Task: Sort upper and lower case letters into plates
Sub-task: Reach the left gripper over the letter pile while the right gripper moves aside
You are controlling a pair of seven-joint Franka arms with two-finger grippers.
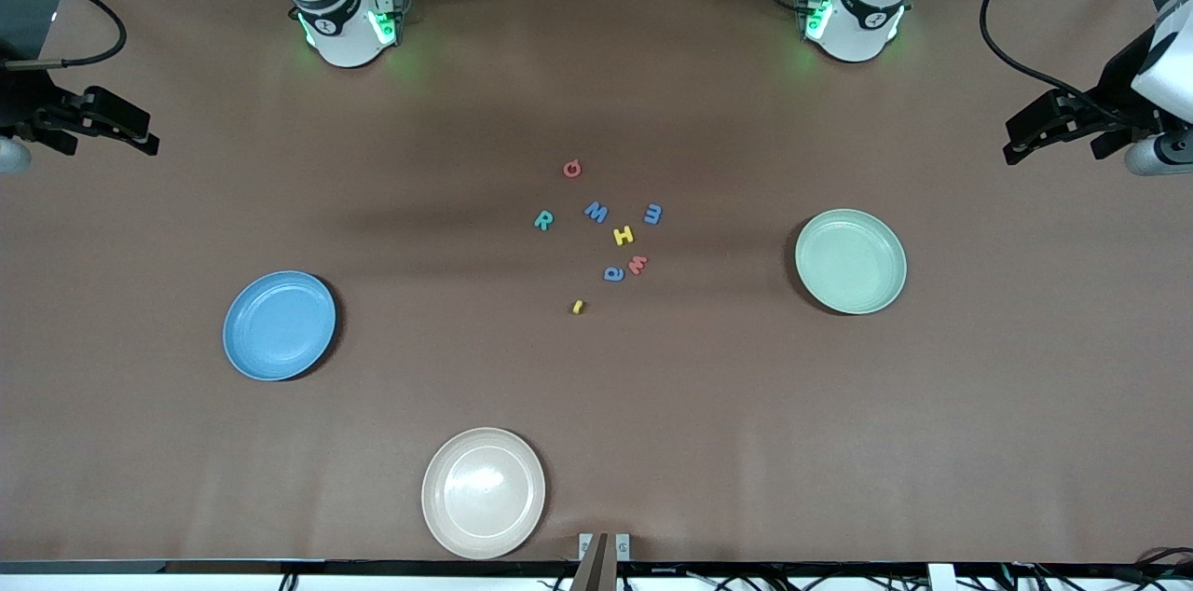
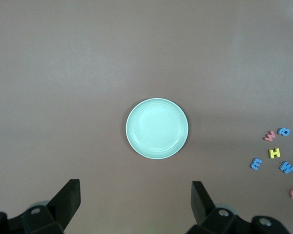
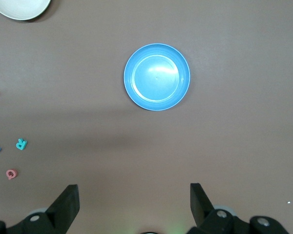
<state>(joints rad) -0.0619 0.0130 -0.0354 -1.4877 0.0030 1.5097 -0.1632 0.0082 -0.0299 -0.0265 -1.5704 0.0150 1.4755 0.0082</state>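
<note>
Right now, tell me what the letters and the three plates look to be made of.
Letters, such as the yellow H: likely foam, going by their matte, flat, solid colour. Mint plate, blue plate and beige plate: probably plastic, smooth and slightly glossy with soft highlights; melamine or ceramic can't be ruled out.

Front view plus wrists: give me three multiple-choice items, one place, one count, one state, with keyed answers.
1. Where is the cream plate?
A. nearest the front camera
B. beside the mint plate
C. under a gripper

2. How many foam letters lie on the table?
A. five
B. eight
C. ten

3. State of the left gripper and right gripper?
A. both open, empty
B. both shut
C. one holds a letter

Answers: 1 A, it lies lowest in the front view. 2 B, eight lie between the blue plate and mint plate. 3 A, wrist views show fingers apart, nothing between.
</note>
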